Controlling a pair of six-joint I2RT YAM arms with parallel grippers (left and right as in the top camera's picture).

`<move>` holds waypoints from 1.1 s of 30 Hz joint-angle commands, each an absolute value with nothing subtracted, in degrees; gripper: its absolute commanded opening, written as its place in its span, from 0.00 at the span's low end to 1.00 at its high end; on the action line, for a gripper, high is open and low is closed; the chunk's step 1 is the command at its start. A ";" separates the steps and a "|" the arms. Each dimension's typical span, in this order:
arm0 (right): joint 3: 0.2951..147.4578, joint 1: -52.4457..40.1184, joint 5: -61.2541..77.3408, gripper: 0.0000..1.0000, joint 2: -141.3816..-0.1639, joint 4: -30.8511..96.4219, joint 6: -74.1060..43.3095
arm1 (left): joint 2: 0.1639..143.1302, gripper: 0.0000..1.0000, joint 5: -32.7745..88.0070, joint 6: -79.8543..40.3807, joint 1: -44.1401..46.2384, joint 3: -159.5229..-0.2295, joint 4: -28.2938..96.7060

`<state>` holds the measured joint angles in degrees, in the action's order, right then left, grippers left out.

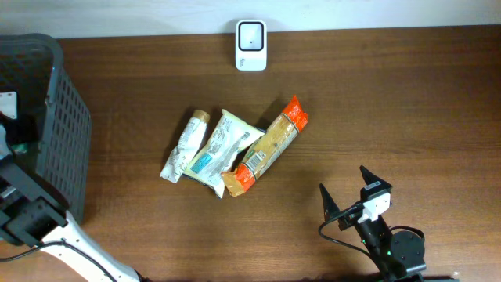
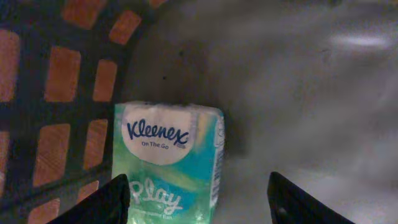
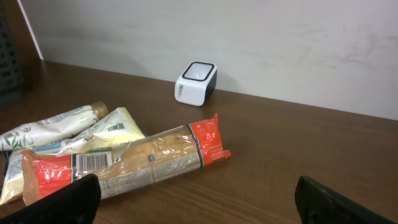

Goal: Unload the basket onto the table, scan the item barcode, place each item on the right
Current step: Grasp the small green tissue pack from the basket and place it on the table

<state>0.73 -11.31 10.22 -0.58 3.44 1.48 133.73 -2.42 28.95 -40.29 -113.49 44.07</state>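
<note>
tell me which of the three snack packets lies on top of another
The long clear packet with orange-red ends, rightmost of the three; its lower end overlaps the cream-and-teal middle packet.

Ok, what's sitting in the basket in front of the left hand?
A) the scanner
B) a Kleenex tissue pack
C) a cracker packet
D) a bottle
B: the left wrist view shows a green Kleenex pack on the floor of the basket, next to its lattice wall.
</note>
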 commanded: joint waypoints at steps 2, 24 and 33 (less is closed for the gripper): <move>0.32 -11.62 10.28 0.99 -0.21 3.62 1.06 | 135.76 0.56 -5.02 29.67 -40.40 -113.60 44.69; 0.32 -11.62 10.28 0.99 -0.21 3.62 1.06 | 116.66 0.00 -3.84 12.45 -40.40 -115.35 44.05; 0.32 -11.62 10.28 0.99 -0.21 3.62 1.06 | 95.29 0.00 25.67 6.96 -29.98 -115.37 52.29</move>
<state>0.73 -11.31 10.22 -0.58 3.44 1.48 94.65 16.49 8.45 -35.97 -115.70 48.07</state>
